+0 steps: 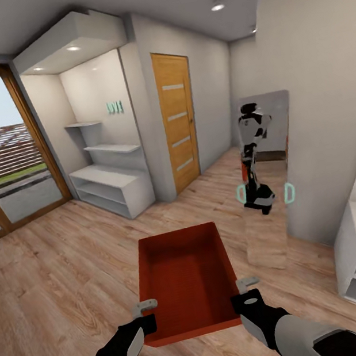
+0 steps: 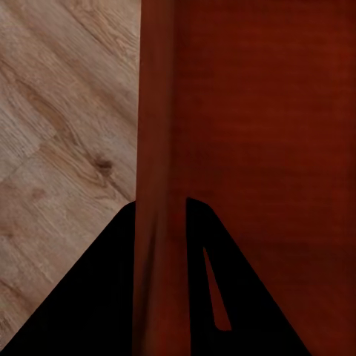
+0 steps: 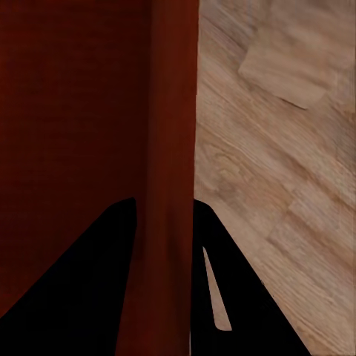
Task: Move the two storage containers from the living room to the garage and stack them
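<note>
Currently the robot is carrying one storage container [image 1: 186,281], a red-orange box, held out level in front of it over the light wood-plank floor [image 1: 60,269]. The left gripper [image 1: 145,309] is clenched on the box's left wall near the near corner, and the right gripper [image 1: 244,286] is clenched on the right wall opposite; each wrist view shows a wall [image 2: 159,170] running between that gripper's two fingers. The box is empty and clear of the floor.

Ahead stand an orange-wood door [image 1: 179,119], white shelving [image 1: 112,184], a big glass door [image 1: 1,168] to the outside on the left, and a tall mirror [image 1: 264,151] reflecting the robot.

By the look of it, this is the transport step for one of the two containers, with the garage not yet reached. The next move likely calls for steering the base toward a way out of this room while keeping both grips firm and the box level, and clear of door frames.
</note>
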Available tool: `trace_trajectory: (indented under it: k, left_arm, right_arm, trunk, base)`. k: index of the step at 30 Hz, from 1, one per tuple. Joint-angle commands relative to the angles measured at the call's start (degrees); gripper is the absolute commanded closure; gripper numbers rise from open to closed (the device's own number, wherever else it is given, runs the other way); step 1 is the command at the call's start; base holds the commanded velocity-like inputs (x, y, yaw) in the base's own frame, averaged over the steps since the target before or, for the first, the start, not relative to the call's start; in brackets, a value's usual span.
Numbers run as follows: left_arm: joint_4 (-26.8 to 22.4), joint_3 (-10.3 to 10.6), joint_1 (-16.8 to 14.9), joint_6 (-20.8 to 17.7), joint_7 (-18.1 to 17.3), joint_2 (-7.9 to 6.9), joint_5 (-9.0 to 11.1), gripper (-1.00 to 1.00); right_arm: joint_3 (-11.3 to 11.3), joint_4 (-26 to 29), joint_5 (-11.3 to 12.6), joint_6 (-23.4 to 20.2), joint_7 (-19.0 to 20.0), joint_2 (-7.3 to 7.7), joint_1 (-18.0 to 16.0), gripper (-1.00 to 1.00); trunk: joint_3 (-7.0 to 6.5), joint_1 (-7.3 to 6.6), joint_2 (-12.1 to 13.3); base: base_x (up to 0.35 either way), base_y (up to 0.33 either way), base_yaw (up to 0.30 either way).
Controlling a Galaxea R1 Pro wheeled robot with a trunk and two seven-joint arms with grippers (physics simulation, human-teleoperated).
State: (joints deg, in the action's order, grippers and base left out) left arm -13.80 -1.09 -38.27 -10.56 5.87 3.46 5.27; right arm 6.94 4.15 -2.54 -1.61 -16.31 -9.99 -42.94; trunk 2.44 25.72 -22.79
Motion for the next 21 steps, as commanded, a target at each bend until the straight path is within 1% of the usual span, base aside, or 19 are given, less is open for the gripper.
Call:
trace_trajectory:
  k: [1,3,6,21]
  left_arm:
    - [-1.14,-0.69,-0.05,-0.34,0.46,-2.85,0.71,1.00]
    - [-1.14,-0.68,-0.05,-0.34,0.46,-2.85,0.71,1.00]
    - [-1.14,-0.67,-0.05,-0.34,0.46,-2.85,0.71,1.00]
    - [-1.14,-0.69,-0.05,-0.34,0.46,-2.85,0.71,1.00]
  right_arm:
    - [-0.70,-0.24,0.32,-0.15,-0.71,0.00,-0.04,1.00]
    - [-0.70,-0.25,0.33,-0.15,-0.71,0.00,-0.04,1.00]
    - [-0.70,-0.23,0.34,-0.15,-0.73,0.00,-0.04,1.00]
    - [-0.70,-0.25,0.34,-0.15,-0.66,0.00,-0.04,1.00]
  trunk:
    - [0.13,0.07,-0.13]
    - [0.13,0.07,-0.13]
    - [0.13,0.07,-0.13]
    - [0.13,0.07,-0.13]
  base:
    - [0.321,0.000,0.270]
    - [0.321,0.000,0.270]
    - [0.321,0.000,0.108]
    - [0.321,0.000,0.008]
